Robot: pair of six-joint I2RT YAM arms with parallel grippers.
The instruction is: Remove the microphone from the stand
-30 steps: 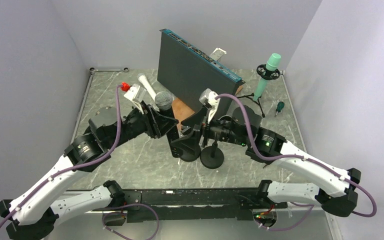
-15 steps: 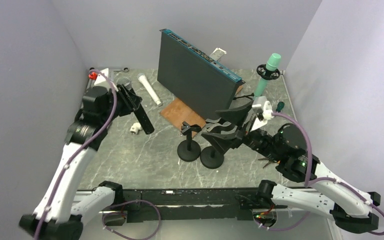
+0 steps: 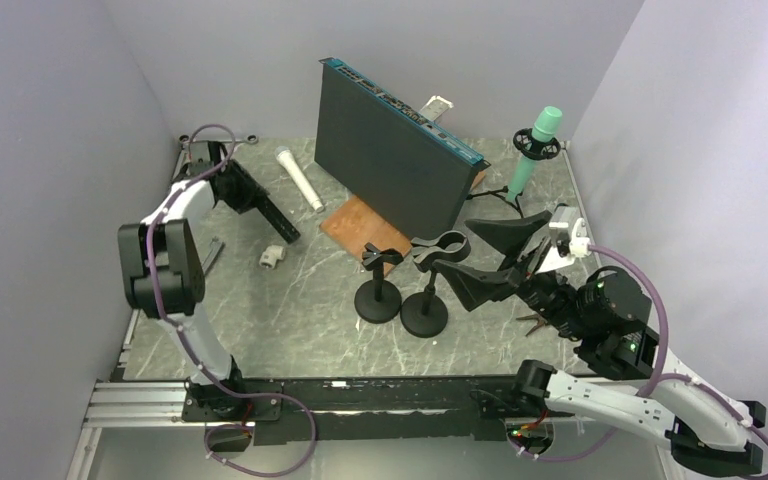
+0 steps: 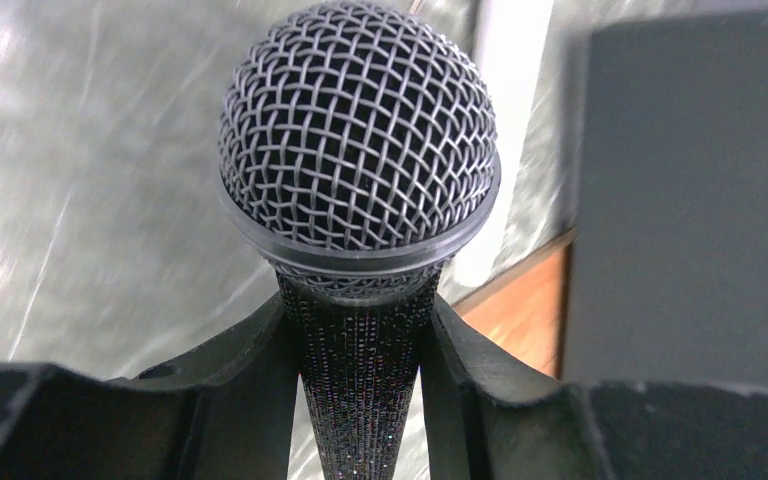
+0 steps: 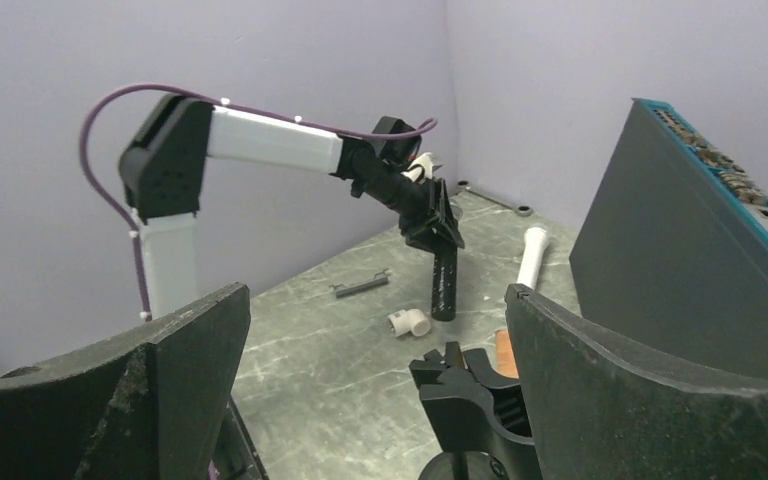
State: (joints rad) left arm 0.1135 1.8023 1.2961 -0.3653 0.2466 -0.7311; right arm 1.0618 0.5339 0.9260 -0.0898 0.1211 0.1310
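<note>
microphone [image 4: 358, 190]: silver mesh, black body | table [image 3: 290, 310]: grey marbled | pipe [image 3: 300, 178]: seemingly white

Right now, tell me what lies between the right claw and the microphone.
In the top view, a black stand and the brown board lie between the right claw and the microphone.

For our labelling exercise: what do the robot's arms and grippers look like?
The left arm and right arm have white shells, black joints and a looping purple cable each. The left gripper and right gripper are black, with broad tapering fingers.
</note>
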